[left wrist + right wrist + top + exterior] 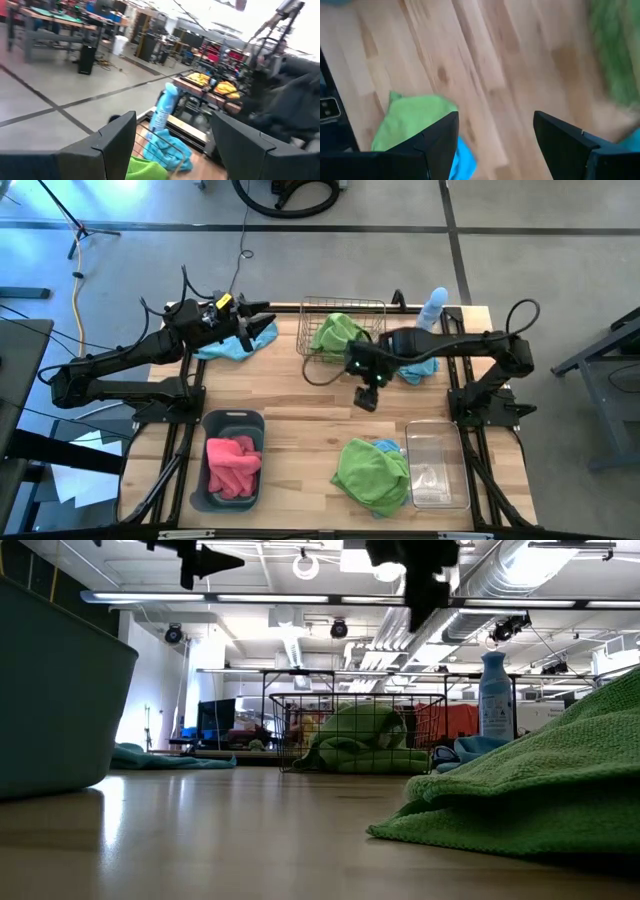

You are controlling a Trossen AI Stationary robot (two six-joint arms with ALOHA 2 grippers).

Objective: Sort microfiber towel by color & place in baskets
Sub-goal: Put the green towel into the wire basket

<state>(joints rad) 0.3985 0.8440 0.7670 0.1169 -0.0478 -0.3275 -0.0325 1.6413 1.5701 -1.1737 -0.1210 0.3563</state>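
Fingers spread and empty, right gripper (366,400) is hanging over bare wood between the wire basket (343,330) holding one green towel (335,333) and another green towel (372,472) beside the clear tub (437,465), probably heading there.

no readable text, no readable labels, brands, numbers or signs

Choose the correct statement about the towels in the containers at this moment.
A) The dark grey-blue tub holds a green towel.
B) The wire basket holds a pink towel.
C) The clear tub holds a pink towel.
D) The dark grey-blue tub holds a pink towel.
D: in the high view the pink towel lies inside the dark grey-blue tub, while the wire basket holds a green towel and the clear tub holds no towel.
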